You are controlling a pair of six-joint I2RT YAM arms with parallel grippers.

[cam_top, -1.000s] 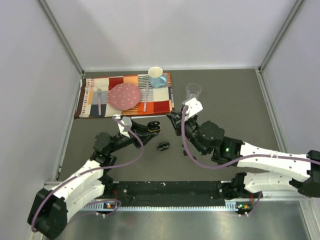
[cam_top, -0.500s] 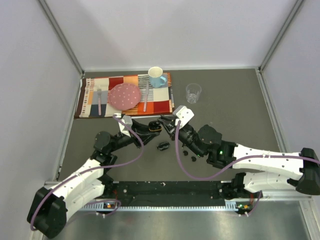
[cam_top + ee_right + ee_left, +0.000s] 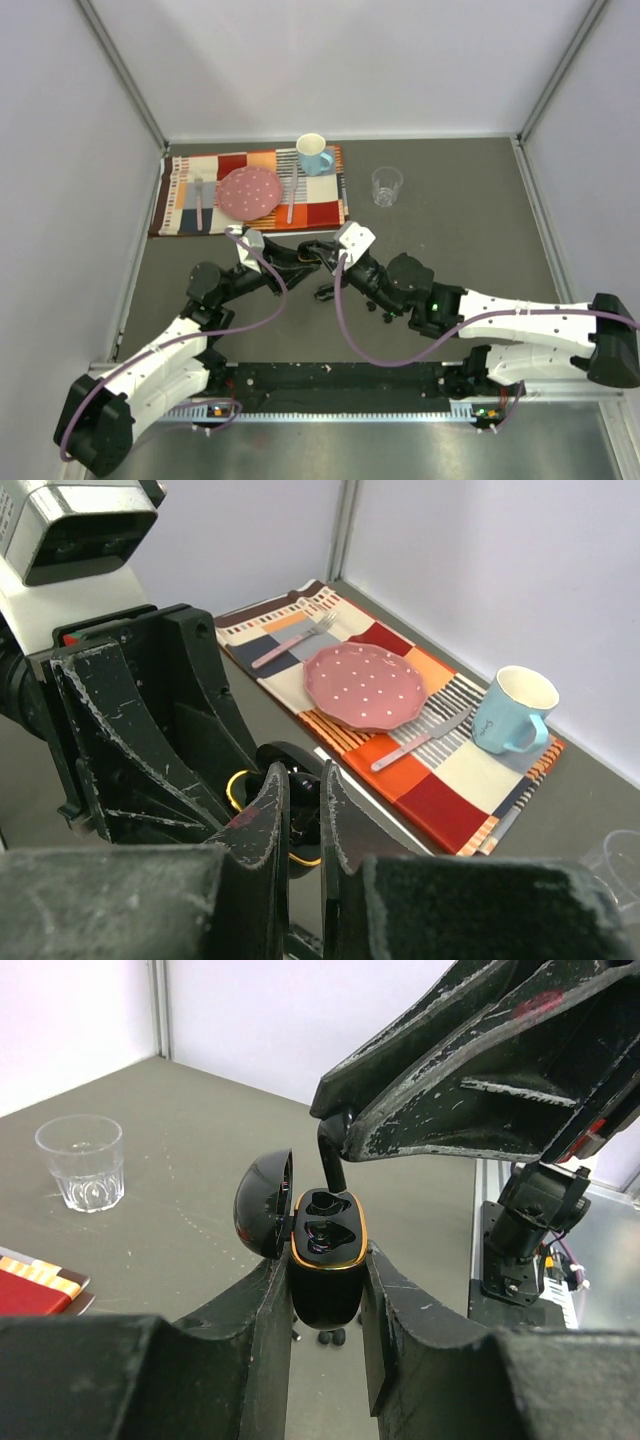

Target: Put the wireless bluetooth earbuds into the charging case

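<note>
My left gripper (image 3: 326, 1278) is shut on a glossy black charging case (image 3: 325, 1295) with a gold rim, held upright with its lid (image 3: 262, 1205) open; it also shows in the top view (image 3: 300, 256). My right gripper (image 3: 302, 780) is shut on a small black earbud (image 3: 307, 786) and holds it right at the case's open top (image 3: 234, 788). In the left wrist view the earbud (image 3: 329, 1162) hangs from the right fingers into the case mouth. Loose earbuds (image 3: 371, 305) lie on the table. A second black case (image 3: 326, 293) lies closed on the table.
A patterned placemat (image 3: 255, 215) at the back left holds a pink plate (image 3: 250, 192), fork, knife and blue mug (image 3: 314, 154). A clear glass (image 3: 386, 185) stands at the back right. Two earbuds (image 3: 331, 1337) lie on the table to the front right of the held case.
My right arm has swung left from near the glass to the case, carrying the earbud to its open top. My left gripper has held the case still.
</note>
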